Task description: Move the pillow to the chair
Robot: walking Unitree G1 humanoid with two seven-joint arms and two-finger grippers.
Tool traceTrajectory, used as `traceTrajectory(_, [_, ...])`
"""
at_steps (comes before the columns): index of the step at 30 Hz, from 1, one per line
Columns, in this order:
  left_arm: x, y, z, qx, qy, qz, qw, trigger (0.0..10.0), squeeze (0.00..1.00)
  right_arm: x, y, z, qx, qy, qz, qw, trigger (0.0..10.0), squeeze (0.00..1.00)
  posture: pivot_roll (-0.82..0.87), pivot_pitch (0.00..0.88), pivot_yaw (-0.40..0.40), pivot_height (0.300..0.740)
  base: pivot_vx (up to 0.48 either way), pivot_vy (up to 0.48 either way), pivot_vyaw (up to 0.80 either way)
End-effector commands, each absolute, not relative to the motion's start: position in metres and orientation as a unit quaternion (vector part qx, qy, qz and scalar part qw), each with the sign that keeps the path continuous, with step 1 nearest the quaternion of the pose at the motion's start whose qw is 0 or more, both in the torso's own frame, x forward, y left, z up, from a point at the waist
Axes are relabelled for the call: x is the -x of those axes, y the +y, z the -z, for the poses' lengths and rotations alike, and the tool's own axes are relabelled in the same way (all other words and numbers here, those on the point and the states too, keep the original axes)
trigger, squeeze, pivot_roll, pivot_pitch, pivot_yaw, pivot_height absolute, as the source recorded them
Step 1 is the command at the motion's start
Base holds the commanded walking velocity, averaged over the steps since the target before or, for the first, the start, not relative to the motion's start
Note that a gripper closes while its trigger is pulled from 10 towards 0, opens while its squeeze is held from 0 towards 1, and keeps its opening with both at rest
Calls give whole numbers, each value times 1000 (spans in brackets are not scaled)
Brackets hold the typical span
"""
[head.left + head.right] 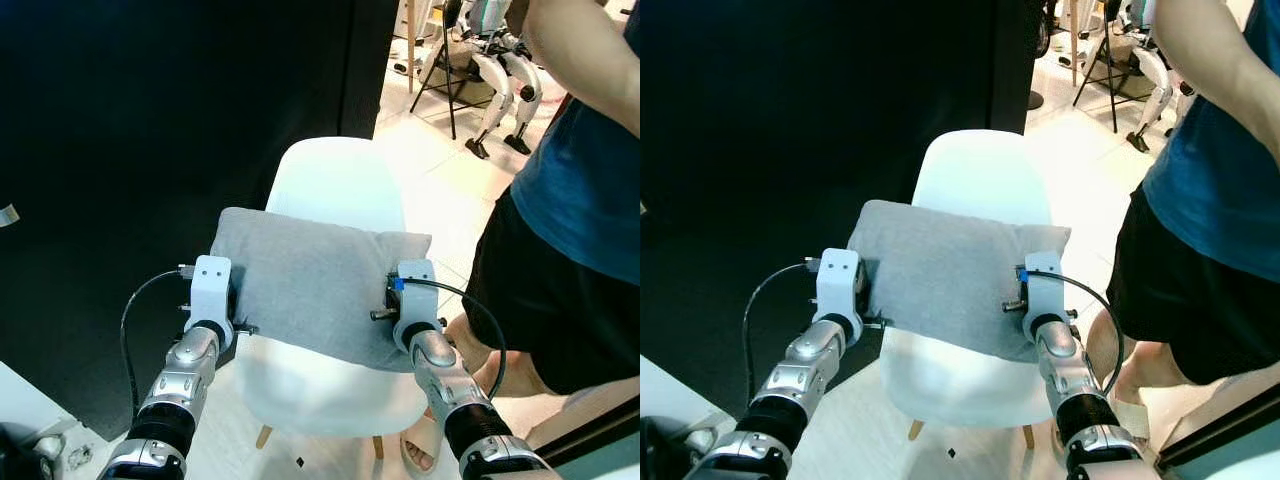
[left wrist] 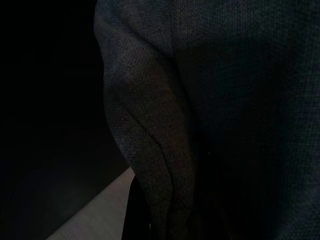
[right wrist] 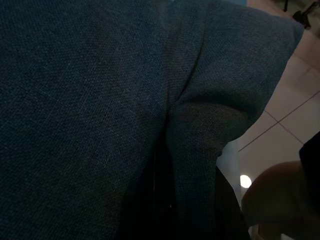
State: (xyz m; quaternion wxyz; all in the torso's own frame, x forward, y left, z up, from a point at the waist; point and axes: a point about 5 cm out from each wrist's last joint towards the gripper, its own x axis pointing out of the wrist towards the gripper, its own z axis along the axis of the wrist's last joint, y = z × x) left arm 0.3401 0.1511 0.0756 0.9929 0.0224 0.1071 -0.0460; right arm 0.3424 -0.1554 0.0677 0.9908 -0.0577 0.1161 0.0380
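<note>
A grey pillow (image 1: 310, 285) hangs level just above the seat of a white shell chair (image 1: 335, 180), in front of its backrest. My left gripper (image 1: 230, 302) grips the pillow's left edge and my right gripper (image 1: 393, 300) grips its right edge, both shut on the cloth with the fingers buried in it. In the left wrist view the pillow's fabric (image 2: 200, 100) is creased into a pinched fold. The right wrist view shows the same kind of fold in the pillow (image 3: 100, 100), with pale floor tiles (image 3: 295, 120) beyond its corner.
A person (image 1: 580, 200) in a blue shirt and black shorts stands close to the chair's right side, one foot (image 1: 425, 445) by its leg. A black wall (image 1: 150, 120) runs along the left. Another robot (image 1: 500, 60) and a tripod stand at the back right.
</note>
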Motion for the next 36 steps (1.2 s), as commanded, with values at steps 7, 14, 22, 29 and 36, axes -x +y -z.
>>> traceTrajectory(7, [-340,152,-78,-43,89,60,993,10000,0,-344,-146,-71,58,101,-56,992,10000,0,-21,122,-11,645,0,0,0])
traceTrajectory(14, [-340,151,-78,-53,88,67,992,10000,0,-343,-144,-70,50,97,-59,992,10000,0,-16,130,-6,630,0,0,0])
traceTrajectory(22, [-346,150,-84,-70,81,74,991,10000,0,-347,-144,-74,58,90,-55,993,10000,0,-15,161,-3,625,0,0,0])
traceTrajectory(29, [-354,150,-92,-87,72,76,991,10000,0,-353,-142,-82,71,79,-63,992,10000,0,-13,182,-10,625,0,0,0])
traceTrajectory(36, [-369,154,-114,-117,26,61,991,10000,0,-368,-141,-103,80,56,-66,993,10000,0,-17,239,-28,610,0,0,0])
